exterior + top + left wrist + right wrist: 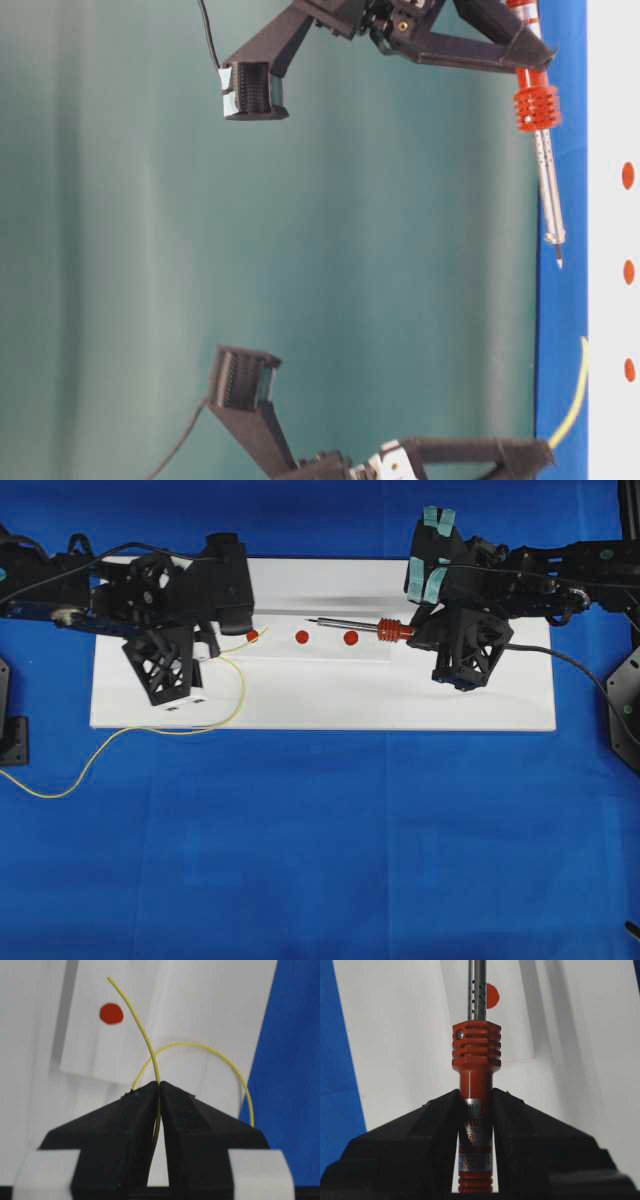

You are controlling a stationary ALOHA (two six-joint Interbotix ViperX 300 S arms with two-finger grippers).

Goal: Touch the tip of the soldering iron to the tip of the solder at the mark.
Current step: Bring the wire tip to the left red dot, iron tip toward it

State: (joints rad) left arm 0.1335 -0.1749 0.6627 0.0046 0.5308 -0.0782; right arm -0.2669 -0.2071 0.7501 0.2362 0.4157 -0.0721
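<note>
We saw both grippers clamped, left [159,1091] on thin yellow solder wire [142,1035], right [476,1105] on the red-handled soldering iron [475,1070], tips pointing toward each other, apart.

Two black robot arms, left and right edges of the overhead frame. Left hand [203,650]: matte black wedge fingers [125,1130], white pads behind, open lattice bracing. Right hand [425,630]: same black lattice build, teal tape strips at upper centre-right. Thin black cables along both arms.

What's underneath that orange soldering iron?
Under the soldering iron lies a white board with three red dots. Its shaft partly covers one dot in the right wrist view; beneath the handle is hidden.
</note>
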